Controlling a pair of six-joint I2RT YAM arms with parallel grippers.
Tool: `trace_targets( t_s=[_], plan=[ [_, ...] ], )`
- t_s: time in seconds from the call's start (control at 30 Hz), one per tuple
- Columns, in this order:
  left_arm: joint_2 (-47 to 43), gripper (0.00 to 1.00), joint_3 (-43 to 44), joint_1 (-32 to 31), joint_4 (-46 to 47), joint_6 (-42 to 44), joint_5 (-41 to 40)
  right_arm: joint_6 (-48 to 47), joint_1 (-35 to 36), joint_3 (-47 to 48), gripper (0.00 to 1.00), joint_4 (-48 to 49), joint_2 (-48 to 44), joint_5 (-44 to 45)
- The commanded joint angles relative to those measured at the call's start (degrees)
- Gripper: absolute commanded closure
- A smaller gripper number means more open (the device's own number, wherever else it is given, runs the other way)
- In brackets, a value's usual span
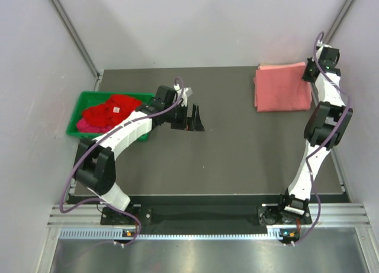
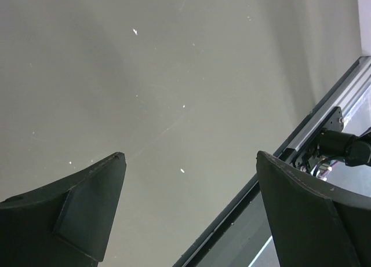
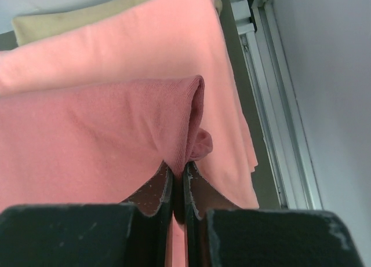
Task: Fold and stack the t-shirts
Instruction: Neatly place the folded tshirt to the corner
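Right wrist view is showing the right gripper [image 3: 179,165] with its jaws pressed almost together, pinching a doubled edge of the rose shirt [image 3: 87,139] between the tips. That shirt is lying on top of the salmon shirt [image 3: 116,47], and the two are sitting as a folded stack at the far right corner of the table [image 1: 237,154].

The step in hand is probably setting this shirt squarely on the pile. Doing it well means lowering the pinched edge until it is lying flat, lining it up with the salmon edge below, and opening the jaws before lifting, so the cloth is not getting dragged or bunched.

The rose shirt's rounded fold is facing the rail [image 3: 272,105] on the right. From above, the stack is looking nearly square, its slightly longer side running across the table from left to right.

The left gripper [image 2: 190,156] is hanging over bare table with its jaws wide apart and nothing between them. Beside it, crumpled red shirts [image 1: 109,112] are waiting in the green bin [image 1: 83,101].
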Motion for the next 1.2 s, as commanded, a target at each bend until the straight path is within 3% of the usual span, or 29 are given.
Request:
trace_targets(
  t_s=[0.0, 0.4, 0.63, 0.77, 1.17],
  plan=[
    [0.4, 0.01, 0.9, -0.2, 1.6, 0.4, 1.0, 4.6, -1.4, -2.4, 1.0, 9.8, -1.0, -1.8],
    [0.5, 0.01, 1.1, -0.2, 1.6, 0.5, 1.2, 9.3, -3.3, -7.5, 1.0, 15.2, 0.4, -3.0],
    [0.5, 0.01, 1.2, -0.2, 1.9, 0.1, 1.9, 10.4, -2.7, -14.8, 1.0, 22.4, -4.6, -8.2],
    [0.5, 0.01, 1.0, -0.2, 2.2, -0.2, 2.5, 7.0, 1.1, -16.0, 1.0, 20.7, -8.6, -7.3],
    [-0.1, 0.01, 0.6, -0.3, 2.3, -0.4, 3.2, 9.4, 5.2, -11.9, 1.0, 16.0, -11.6, -4.7]
  ],
)
